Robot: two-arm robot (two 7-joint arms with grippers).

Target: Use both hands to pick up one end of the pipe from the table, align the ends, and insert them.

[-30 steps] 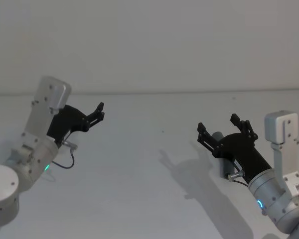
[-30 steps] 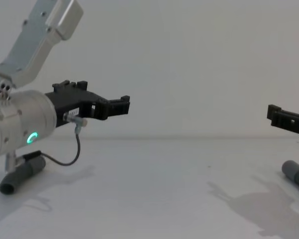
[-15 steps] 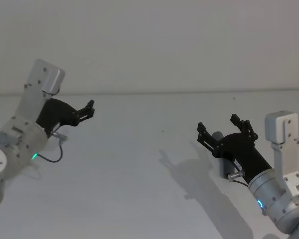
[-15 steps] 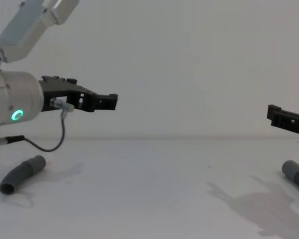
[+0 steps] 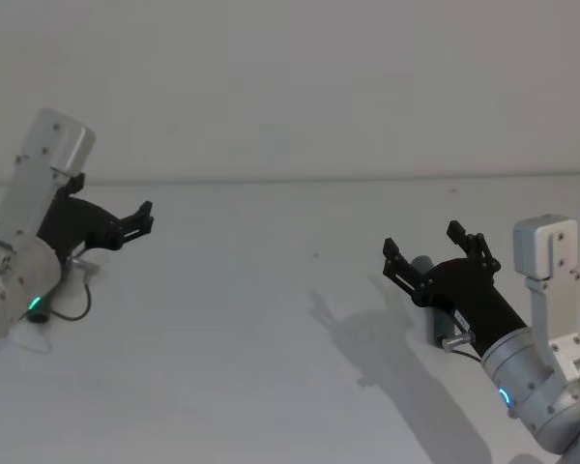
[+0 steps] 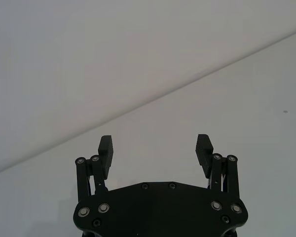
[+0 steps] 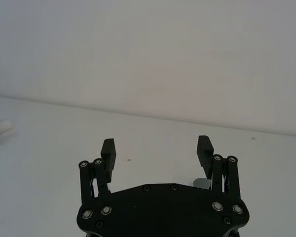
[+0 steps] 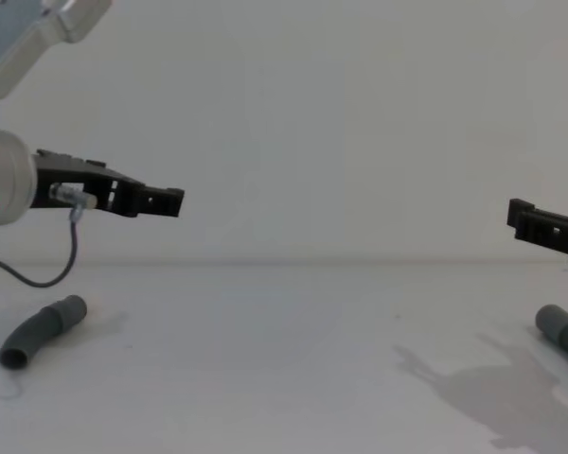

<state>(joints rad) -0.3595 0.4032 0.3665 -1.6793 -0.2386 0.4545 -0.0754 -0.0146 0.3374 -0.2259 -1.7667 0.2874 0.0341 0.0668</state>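
So, the left pipe piece (image 8: 40,331) is lying on the worktop (image 8: 284,369) way out on the robot's left. It's curving a little, with one open end facing back toward the robot. The right pipe piece (image 8: 560,331) is lying far over on the right, well apart from it. Both are looking light and bendy to me, so I'm guessing they'll droop if grabbed far back. Pinching close behind the smooth end is probably the way to keep each tip steady for lining up. The left hand (image 8: 166,201) is hanging above its piece, a bit toward the middle, fingers spread apart and holding nothing. The right hand (image 5: 421,239) is hovering just over its piece, fingers also wide apart and empty.
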